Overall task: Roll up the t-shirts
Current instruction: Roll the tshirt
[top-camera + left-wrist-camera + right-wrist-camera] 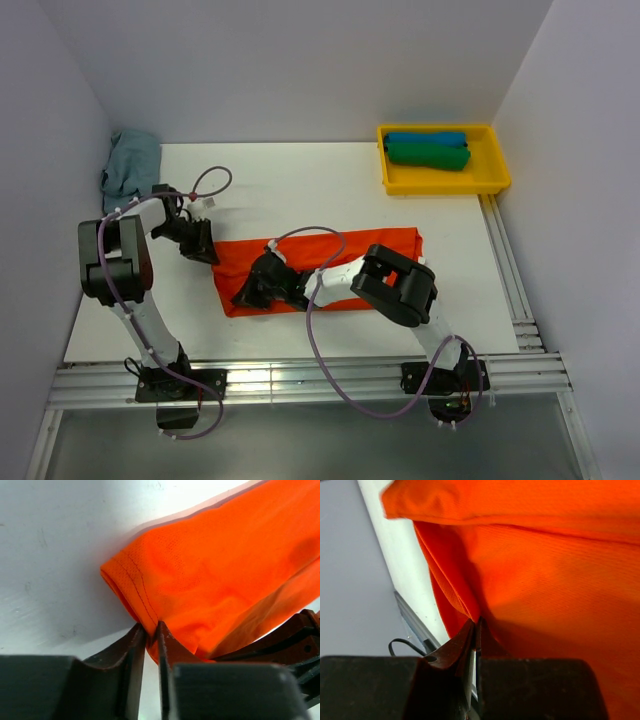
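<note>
The bright orange-red t-shirt (340,262) lies folded into a long strip across the middle of the white table (300,190). My left gripper (204,248) is at the strip's far left corner. In the left wrist view that gripper (152,628) is shut on the stitched hem of the t-shirt (215,580). My right gripper (252,294) is at the near left corner, and in the right wrist view the gripper (477,622) is shut on a folded edge of the t-shirt (555,580). A blue rolled t-shirt (425,138) and a green one (428,156) lie in the tray.
The yellow tray (497,165) stands at the back right corner. A crumpled pale blue cloth (132,165) lies at the back left against the wall. Metal rails (300,380) run along the table's near and right edges. White walls close in the left, back and right.
</note>
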Controlling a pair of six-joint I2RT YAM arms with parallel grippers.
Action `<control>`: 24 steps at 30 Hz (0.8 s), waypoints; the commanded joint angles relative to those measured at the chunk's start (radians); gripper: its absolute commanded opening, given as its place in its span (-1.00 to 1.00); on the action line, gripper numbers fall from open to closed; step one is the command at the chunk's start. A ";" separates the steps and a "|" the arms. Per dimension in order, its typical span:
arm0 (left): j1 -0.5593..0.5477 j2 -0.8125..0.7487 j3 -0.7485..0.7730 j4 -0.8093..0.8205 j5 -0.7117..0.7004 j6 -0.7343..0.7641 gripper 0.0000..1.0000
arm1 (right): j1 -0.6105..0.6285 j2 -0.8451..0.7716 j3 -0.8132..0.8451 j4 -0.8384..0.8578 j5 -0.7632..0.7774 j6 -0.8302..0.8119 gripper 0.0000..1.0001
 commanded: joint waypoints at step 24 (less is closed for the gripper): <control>-0.216 -0.102 0.141 -0.060 -0.309 -0.034 -0.59 | 0.034 -0.134 0.240 -0.367 0.264 -0.332 -0.17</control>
